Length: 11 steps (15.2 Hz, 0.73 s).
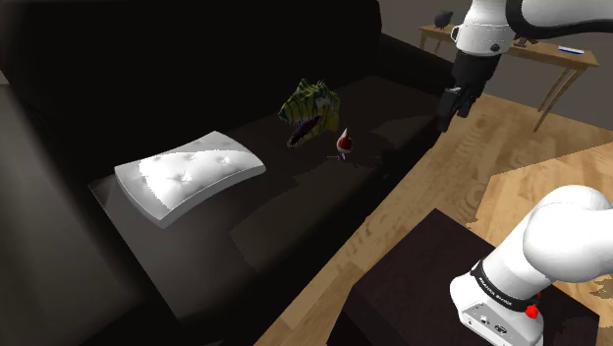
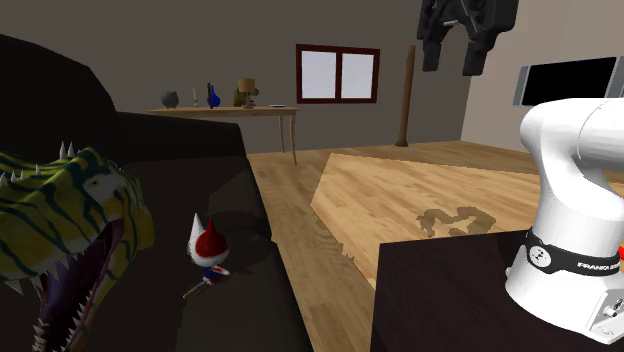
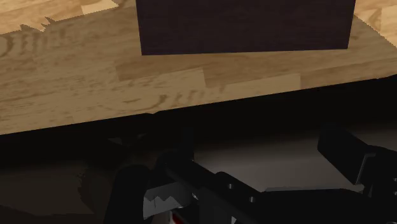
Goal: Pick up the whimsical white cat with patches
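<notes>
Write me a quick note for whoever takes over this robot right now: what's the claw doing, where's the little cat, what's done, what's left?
Gripper: open, empty, up in the air near the sofa's front edge.
Cat: on the sofa seat beside the dinosaur head, apart from the gripper.
Done: nothing grasped yet.
Left: probably move over the cat, descend, close on it, lift.

Living room of a home — dark sofa point(image 1: 196, 59) with a pale tufted cushion point(image 1: 189, 175), wooden plank floor point(image 2: 290, 180), slender console table point(image 2: 250, 112) bearing small ornaments point(image 2: 213, 97), framed window point(image 2: 338, 73), flat screen point(image 2: 570, 80) on the wall.
</notes>
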Available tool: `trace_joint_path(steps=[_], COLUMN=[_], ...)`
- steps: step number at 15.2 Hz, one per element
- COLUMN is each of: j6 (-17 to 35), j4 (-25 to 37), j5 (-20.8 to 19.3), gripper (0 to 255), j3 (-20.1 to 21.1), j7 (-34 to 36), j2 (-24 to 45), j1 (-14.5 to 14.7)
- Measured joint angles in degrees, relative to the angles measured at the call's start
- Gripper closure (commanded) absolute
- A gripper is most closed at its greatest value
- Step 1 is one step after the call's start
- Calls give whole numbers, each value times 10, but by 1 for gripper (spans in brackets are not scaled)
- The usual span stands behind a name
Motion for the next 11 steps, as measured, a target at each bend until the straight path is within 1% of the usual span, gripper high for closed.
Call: trace_joint_path(steps=[1, 3, 9, 11], j6=[0, 28, 161, 207], j4=[0, -12, -41, -40], j5=[0, -4, -22, -32], gripper=[0, 0, 0, 0], j3=[0, 0, 2, 1], j7=[0, 5, 35, 43], j2=[0, 11, 89, 127], j1=[0, -3, -16, -24])
